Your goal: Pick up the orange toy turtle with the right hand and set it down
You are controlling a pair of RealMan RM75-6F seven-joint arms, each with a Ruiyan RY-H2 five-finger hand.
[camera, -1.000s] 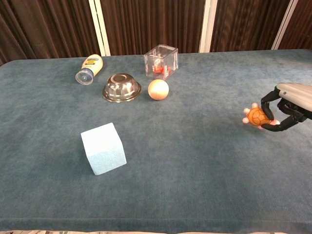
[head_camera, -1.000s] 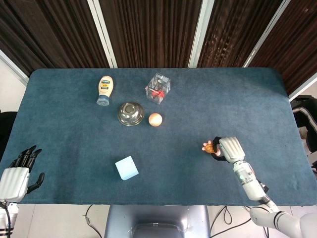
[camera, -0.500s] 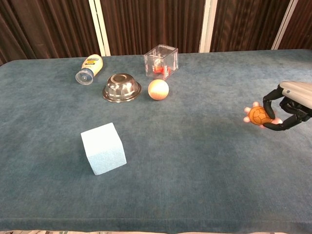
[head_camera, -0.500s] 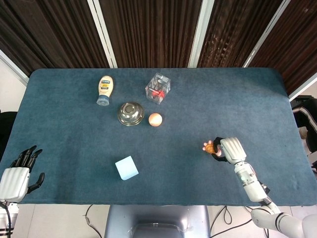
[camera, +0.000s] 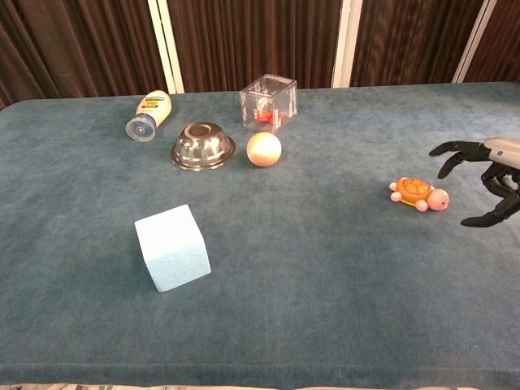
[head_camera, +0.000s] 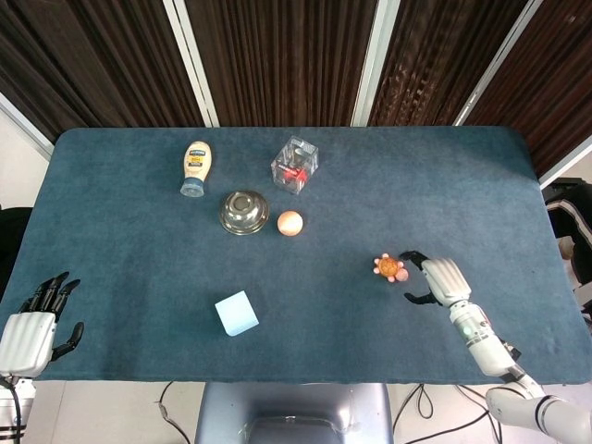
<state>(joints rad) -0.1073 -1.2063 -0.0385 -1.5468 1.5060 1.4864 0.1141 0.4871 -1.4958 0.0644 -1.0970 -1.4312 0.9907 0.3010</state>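
While I watch remotely: orange toy turtle (camera: 418,193) upright on bench (camera: 325,268), right side; my right hand (camera: 490,179) spread, empty, just beside it, not touching.

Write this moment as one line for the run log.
task: set turtle down | orange toy turtle: on table, free | right hand: open, beside it | left hand: idle at table edge

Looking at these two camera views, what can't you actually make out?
- Right hand, chest view: cut off by the right edge.
- Left hand: absent from chest view.
- Clear box: red contents too small to identify.
- Mayonnaise bottle: label unreadable.
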